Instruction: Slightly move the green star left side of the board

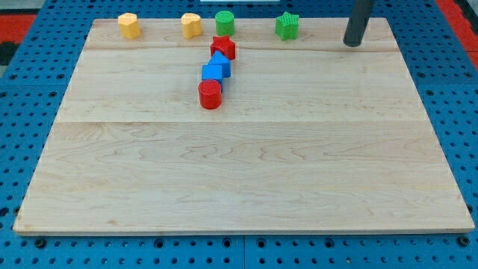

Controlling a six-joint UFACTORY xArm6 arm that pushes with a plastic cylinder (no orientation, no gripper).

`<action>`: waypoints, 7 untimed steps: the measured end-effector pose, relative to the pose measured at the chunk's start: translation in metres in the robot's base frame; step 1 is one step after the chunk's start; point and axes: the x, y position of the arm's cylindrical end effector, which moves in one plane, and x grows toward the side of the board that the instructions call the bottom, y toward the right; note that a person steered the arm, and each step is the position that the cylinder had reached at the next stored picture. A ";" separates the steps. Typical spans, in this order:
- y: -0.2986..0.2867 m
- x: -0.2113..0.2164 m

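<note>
The green star (287, 25) sits near the board's top edge, right of centre. My tip (352, 42) is to the star's right, a clear gap away and not touching it. The rod comes down from the view's top right. A green cylinder (225, 22) stands to the star's left on the same top edge.
Two yellow blocks (129, 25) (191, 25) sit along the top edge at the left. A red star (222, 47), a blue block (216, 69) and a red cylinder (210, 94) form a slanted line below the green cylinder. The wooden board (239, 172) lies on a blue perforated table.
</note>
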 end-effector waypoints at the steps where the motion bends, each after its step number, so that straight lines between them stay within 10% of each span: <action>1: -0.023 -0.048; 7: -0.213 -0.049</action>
